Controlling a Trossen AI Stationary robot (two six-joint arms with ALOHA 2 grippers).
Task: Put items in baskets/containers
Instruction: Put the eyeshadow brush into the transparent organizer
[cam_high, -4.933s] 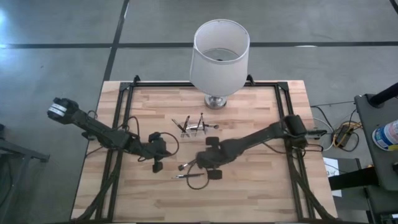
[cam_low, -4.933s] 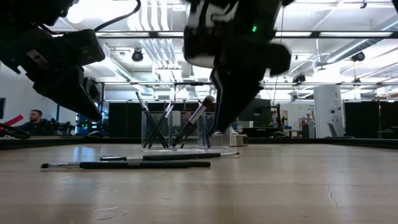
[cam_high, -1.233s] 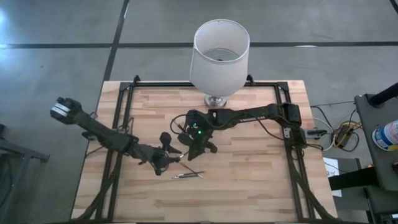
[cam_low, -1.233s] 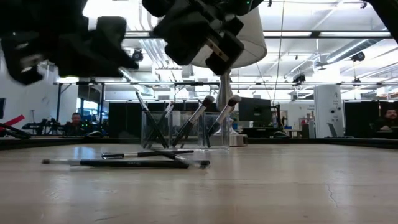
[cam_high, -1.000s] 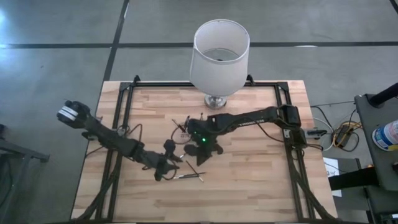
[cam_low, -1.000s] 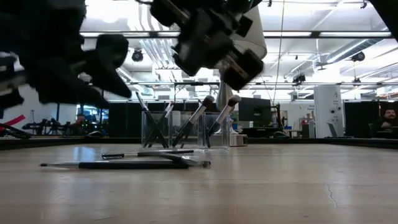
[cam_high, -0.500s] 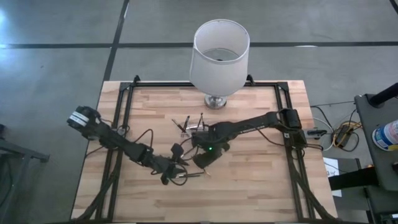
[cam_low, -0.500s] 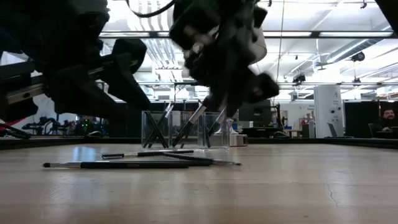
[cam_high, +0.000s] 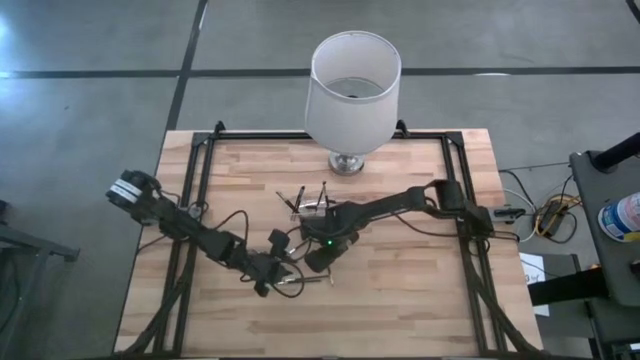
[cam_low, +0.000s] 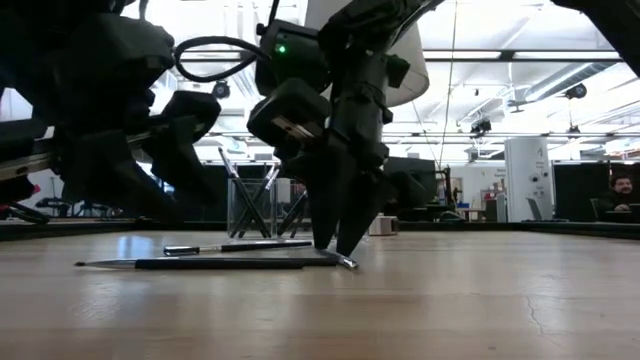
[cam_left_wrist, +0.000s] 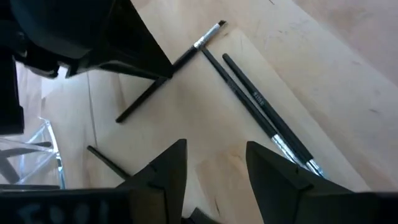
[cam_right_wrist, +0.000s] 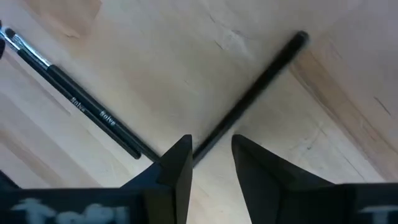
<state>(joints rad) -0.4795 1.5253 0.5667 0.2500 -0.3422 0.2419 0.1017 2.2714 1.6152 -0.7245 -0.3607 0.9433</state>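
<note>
Several thin dark sticks lie flat on the wooden table near its middle: a pair side by side (cam_left_wrist: 261, 112), one short one (cam_left_wrist: 106, 158) and one single stick (cam_right_wrist: 261, 74). My right gripper (cam_right_wrist: 210, 142) points down at the table, open, a finger on either side of the single stick; I see no touch. My left gripper (cam_left_wrist: 216, 149) hovers open just left of the pair (cam_high: 305, 278), nothing between its fingers. The clear holder (cam_low: 262, 205) stands farther back with several sticks leaning in it.
A large white lampshade on a metal base (cam_high: 354, 90) stands at the table's far edge behind the holder. Black frame rails (cam_high: 200, 200) run along the left and right sides. Bare wood lies to the right of the grippers and toward the near edge.
My right gripper has dropped down to the tabletop, tipping to point steeply down over the single stick. My left gripper has edged a little toward the near edge and lower.
</note>
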